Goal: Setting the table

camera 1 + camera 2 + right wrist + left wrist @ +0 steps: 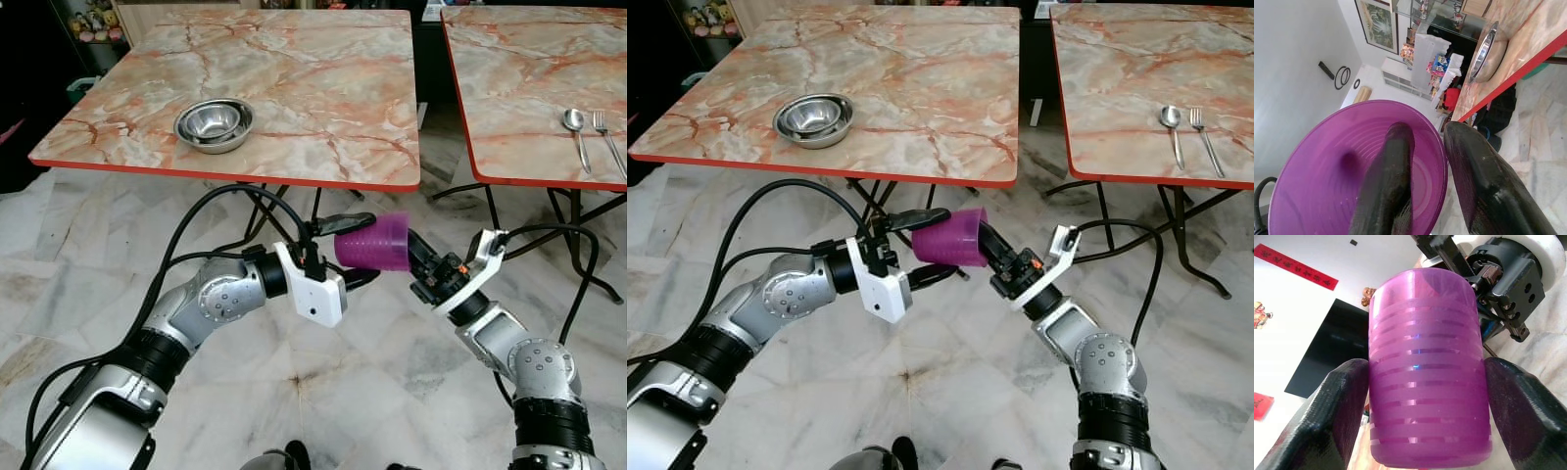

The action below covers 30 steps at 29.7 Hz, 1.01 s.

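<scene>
the ribbed purple plastic cup (373,243) is held on its side in the air before the marble tabletop (294,88), for a handover: the right gripper (416,257) is pinched on its rim, one finger inside, while the left gripper (353,250) is closed around its body.

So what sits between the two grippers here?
The purple cup, lying sideways in mid-air: the left gripper has its fingers on either side of its body, while the right gripper pinches the rim, one finger inside. The eye views show it.

I'm in a home dining area: two marble-look tables (323,88) w/ a steel bowl (214,124), spoon (576,132) & fork (609,137), marble floor (323,392), framed picture (1376,24) on wall.
</scene>
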### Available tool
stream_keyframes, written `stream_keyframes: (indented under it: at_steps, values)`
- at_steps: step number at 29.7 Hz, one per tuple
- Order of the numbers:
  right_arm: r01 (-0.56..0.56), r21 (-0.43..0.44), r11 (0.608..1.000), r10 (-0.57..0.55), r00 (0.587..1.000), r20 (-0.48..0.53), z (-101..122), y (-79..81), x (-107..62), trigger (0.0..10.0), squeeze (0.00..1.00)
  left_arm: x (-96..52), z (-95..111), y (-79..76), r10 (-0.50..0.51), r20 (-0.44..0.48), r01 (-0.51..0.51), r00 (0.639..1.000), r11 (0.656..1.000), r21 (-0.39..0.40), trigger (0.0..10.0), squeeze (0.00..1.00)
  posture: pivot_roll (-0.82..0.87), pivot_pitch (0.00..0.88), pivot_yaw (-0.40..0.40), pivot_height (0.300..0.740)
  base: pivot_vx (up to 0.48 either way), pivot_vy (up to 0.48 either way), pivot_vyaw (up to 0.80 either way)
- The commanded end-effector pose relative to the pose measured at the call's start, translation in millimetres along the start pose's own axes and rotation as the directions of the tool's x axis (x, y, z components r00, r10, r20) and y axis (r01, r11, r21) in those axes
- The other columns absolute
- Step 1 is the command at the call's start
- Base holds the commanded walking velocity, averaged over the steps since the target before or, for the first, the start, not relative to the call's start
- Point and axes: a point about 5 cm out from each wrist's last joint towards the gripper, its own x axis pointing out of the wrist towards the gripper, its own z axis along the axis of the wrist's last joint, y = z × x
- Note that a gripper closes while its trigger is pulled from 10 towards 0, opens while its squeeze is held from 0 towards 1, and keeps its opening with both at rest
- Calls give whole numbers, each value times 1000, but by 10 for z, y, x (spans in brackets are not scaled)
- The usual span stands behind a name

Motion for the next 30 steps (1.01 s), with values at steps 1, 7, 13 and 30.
stream_keyframes:
  at_steps: [1, 7, 13, 30]
  values:
    - [33, -21, 999, -32, 999, 43, 69, -22, -42, 0, 0, 22, 71, 7, -28, 51, 27, 998, 999, 33, 10000, 0, -32, 150, 53, 740, 0, 0, 0]
    - [22, -15, 1000, -21, 999, 45, 65, -18, -33, 0, 0, 40, 70, 35, -17, 41, 15, 999, 999, 40, 10000, 0, -31, 151, 54, 740, 0, 0, 0]
    - [14, -11, 1000, -14, 999, 45, 59, -13, -28, 0, 0, 78, 70, 56, -9, 28, 8, 1000, 999, 38, 10000, 1000, -31, 150, 54, 740, 0, 0, 0]
    - [16, -13, 1000, -15, 997, 77, 77, -12, -19, 0, 0, 72, 26, 91, 12, -6, -12, 1000, 1000, 24, 10000, 1000, -30, 149, 54, 740, 0, 0, 0]
